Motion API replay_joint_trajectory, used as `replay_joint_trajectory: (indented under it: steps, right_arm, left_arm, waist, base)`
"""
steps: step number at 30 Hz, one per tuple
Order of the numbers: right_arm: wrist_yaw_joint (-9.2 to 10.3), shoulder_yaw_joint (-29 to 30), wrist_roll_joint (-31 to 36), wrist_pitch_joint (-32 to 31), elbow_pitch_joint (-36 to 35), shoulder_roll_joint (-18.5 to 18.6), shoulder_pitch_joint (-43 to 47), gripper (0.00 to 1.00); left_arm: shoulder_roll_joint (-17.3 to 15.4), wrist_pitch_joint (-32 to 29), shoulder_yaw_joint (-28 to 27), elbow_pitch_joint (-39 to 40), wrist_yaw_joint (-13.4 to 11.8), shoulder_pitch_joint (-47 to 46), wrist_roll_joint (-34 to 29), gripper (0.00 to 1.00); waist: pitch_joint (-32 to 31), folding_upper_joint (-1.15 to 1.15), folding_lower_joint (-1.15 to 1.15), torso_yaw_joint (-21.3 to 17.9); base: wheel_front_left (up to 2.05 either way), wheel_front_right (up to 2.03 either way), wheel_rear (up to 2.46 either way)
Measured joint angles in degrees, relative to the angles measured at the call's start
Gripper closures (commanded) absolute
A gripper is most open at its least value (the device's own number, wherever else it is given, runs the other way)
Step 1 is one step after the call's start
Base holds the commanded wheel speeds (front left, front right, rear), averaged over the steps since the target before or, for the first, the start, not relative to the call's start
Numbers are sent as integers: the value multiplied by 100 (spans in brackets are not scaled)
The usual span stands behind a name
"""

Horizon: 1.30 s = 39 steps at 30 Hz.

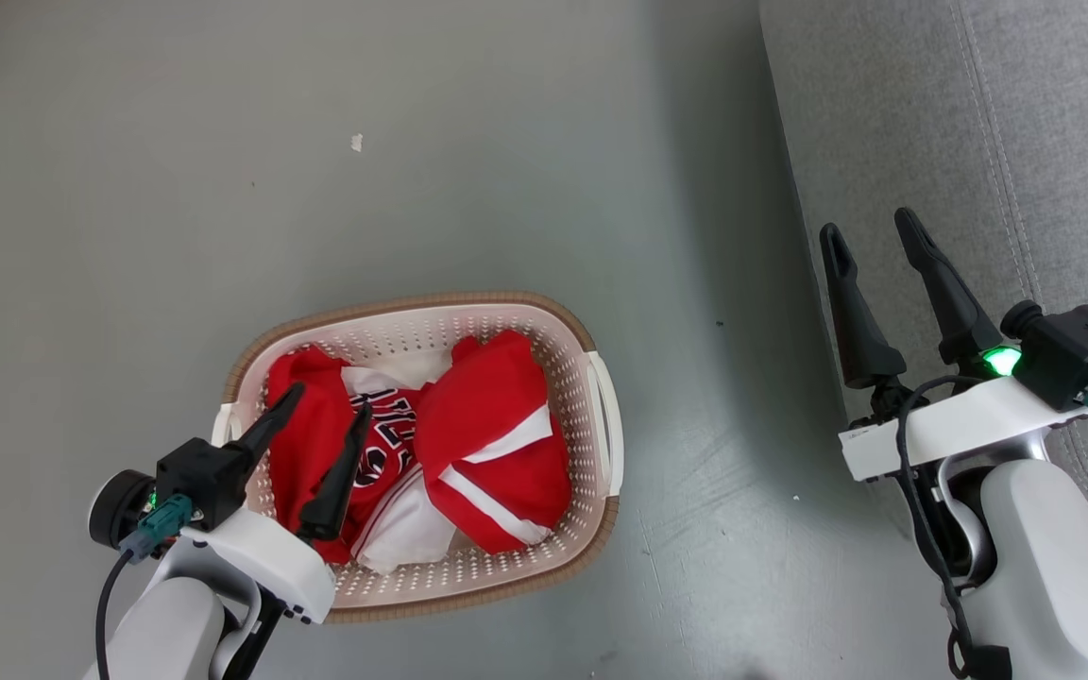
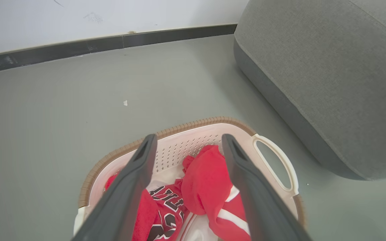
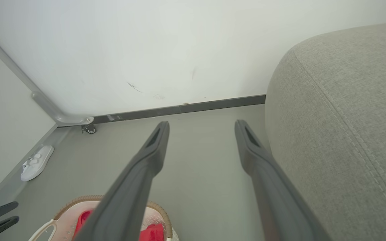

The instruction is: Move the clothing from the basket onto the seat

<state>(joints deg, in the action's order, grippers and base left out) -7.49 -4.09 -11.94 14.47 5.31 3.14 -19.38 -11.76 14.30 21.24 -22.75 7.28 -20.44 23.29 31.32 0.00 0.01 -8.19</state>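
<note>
The clothing [image 1: 468, 444] is lying bunched inside the basket [image 1: 412, 304] on open floor [image 1: 506, 142]. The left jaws are hanging released above its near rim; the right jaws are standing released, empty, at the edge of the seat [image 1: 978, 142].

Perforated plastic basket [image 1: 412, 340], smooth cloth clothing [image 1: 497, 425], rough woven seat [image 1: 1026, 113], floor [image 1: 412, 189] seemingly matt.

From the head, looks steeply down on the floor [image 1: 412, 142] — basket [image 1: 412, 307] at lower left, seat [image 1: 978, 142] at right. From the left wrist, sits close above the basket, faces along the left pincer [image 2: 189, 139] toward the skirting [image 2: 112, 42]; shares basket, seat and floor with the head view. From the right wrist, hangs beside the seat, faces the wall [image 3: 146, 50] — basket rim at bottom left.
</note>
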Motion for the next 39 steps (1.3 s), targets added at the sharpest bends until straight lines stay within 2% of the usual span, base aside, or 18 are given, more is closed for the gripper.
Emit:
replay_joint_trajectory:
  steps: [13,32,39]
  right_arm:
    - [0,-51,-93,14,-115,-5,-351,0]
    - [0,-268,-274,14,-214,-9,-695,0]
    - [0,-323,-291,14,-242,-10,-703,0]
  left_arm:
    - [-107,-71,598,-481,0,-392,330,0]
    - [-133,-672,1645,-1259,0,-1127,711,0]
    - [-76,-827,1846,-1413,0,-1422,948,0]
  waist:
    - [432,0,0,-175]
    - [990,0,0,-397]
    - [1190,0,0,-461]
  base:
    - [0,0,0]
    - [0,0,0]
    - [0,0,0]
